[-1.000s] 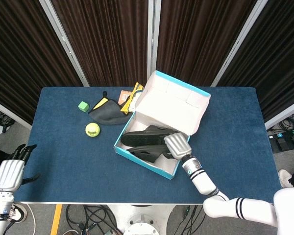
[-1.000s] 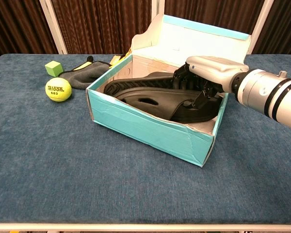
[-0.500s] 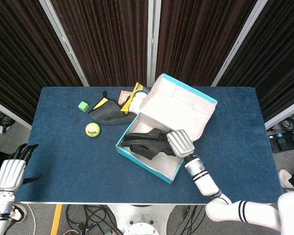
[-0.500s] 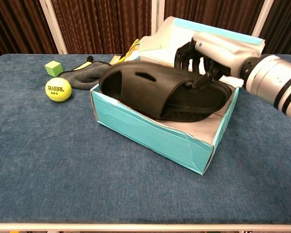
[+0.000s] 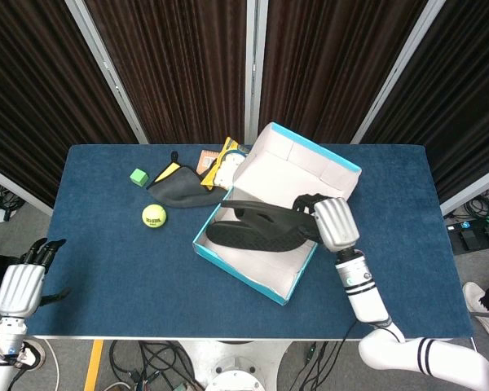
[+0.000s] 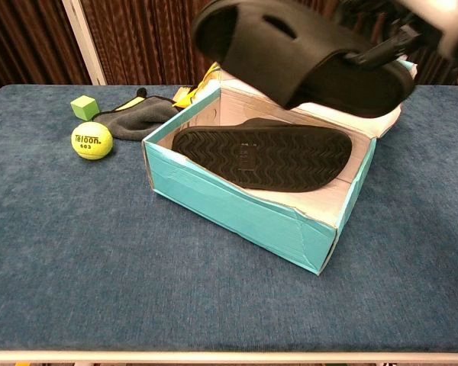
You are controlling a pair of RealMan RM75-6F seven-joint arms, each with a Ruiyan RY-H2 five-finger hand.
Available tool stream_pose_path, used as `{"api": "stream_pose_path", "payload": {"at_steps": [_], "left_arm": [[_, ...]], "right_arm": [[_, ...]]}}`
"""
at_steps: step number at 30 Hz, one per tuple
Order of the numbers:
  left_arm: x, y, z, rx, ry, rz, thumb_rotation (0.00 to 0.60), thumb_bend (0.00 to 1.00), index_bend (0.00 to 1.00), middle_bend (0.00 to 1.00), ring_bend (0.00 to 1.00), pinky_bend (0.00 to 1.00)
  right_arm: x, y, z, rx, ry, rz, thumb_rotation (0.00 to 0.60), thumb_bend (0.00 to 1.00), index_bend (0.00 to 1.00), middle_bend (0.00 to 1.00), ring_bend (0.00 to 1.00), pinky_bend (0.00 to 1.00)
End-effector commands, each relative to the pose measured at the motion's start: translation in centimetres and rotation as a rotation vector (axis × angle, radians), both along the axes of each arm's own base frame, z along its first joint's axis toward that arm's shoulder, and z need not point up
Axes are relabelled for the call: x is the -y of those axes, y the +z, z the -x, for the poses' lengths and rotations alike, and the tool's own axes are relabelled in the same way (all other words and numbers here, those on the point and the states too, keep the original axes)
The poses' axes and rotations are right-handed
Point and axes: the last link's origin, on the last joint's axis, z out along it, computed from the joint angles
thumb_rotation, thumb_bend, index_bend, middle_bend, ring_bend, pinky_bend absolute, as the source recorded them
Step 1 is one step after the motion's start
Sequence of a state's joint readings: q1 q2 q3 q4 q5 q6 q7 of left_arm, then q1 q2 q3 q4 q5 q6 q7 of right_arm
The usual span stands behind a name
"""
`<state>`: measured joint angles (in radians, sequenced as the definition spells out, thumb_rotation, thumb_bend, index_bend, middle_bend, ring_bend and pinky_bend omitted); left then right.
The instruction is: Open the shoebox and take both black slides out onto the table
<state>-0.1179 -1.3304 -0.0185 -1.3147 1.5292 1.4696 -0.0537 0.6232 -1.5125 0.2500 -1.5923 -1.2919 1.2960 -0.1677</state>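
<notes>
Dark curtains (image 5: 179,65) hang behind the blue tabletop (image 5: 106,261), where the open shoebox (image 5: 253,273) sits at centre with one slide (image 6: 263,156) lying sole-up inside. The right robot hand (image 5: 332,224), at 3 o'clock of the shoebox, grips the other slide (image 6: 298,53) above it. The left robot hand (image 5: 20,287) hangs off the 8 o'clock corner, fingers apart, holding nothing.

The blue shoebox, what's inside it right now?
One black slide lies in the shoebox, sole facing up. The right hand holds the other slide above it. The box floor beneath is hidden.
</notes>
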Motion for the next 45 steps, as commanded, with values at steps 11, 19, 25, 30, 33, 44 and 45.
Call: {"api": "stream_pose_path", "payload": {"at_steps": [11, 19, 25, 30, 33, 44, 45], "left_arm": [[-0.2, -0.4, -1.1, -0.003, -0.030, 0.015, 0.600, 0.00, 0.14, 0.17, 0.11, 0.34], [-0.3, -0.9, -1.8, -0.006, -0.047, 0.033, 0.600, 0.00, 0.14, 0.17, 0.11, 0.34], [-0.2, -1.1, -1.8, -0.009, -0.045, 0.044, 0.600, 0.00, 0.14, 0.17, 0.11, 0.34], [-0.2, -1.1, -1.7, -0.009, -0.045, 0.044, 0.600, 0.00, 0.14, 0.17, 0.11, 0.34], [-0.1, -1.0, -1.6, -0.013, -0.043, 0.047, 0.600, 0.00, 0.14, 0.17, 0.11, 0.34], [-0.1, -0.9, -1.4, -0.026, -0.040, 0.051, 0.600, 0.00, 0.14, 0.17, 0.11, 0.34], [-0.1, -0.9, -1.4, -0.026, -0.040, 0.052, 0.600, 0.00, 0.14, 0.17, 0.11, 0.34]], "right_arm": [[-5.4, 6.8, 10.9, 0.001, -0.273, 0.045, 0.600, 0.39, 0.70, 0.65, 0.55, 0.69], [-8.7, 6.8, 16.0, 0.214, -0.458, -0.004, 0.600, 0.39, 0.70, 0.65, 0.56, 0.69], [-9.3, 6.7, 18.2, 0.403, -0.527, 0.044, 0.600, 0.39, 0.70, 0.65, 0.56, 0.69], [-9.2, 5.9, 19.2, 0.656, -0.600, 0.048, 0.600, 0.39, 0.70, 0.65, 0.56, 0.69], [-9.1, 5.2, 19.9, 0.727, -0.638, 0.059, 0.600, 0.39, 0.70, 0.65, 0.56, 0.69], [-8.4, 2.6, 22.3, 0.878, -0.765, 0.054, 0.600, 0.39, 0.67, 0.61, 0.53, 0.68], [-8.1, 2.5, 22.3, 0.882, -0.768, 0.046, 0.600, 0.38, 0.66, 0.59, 0.52, 0.67]]}}
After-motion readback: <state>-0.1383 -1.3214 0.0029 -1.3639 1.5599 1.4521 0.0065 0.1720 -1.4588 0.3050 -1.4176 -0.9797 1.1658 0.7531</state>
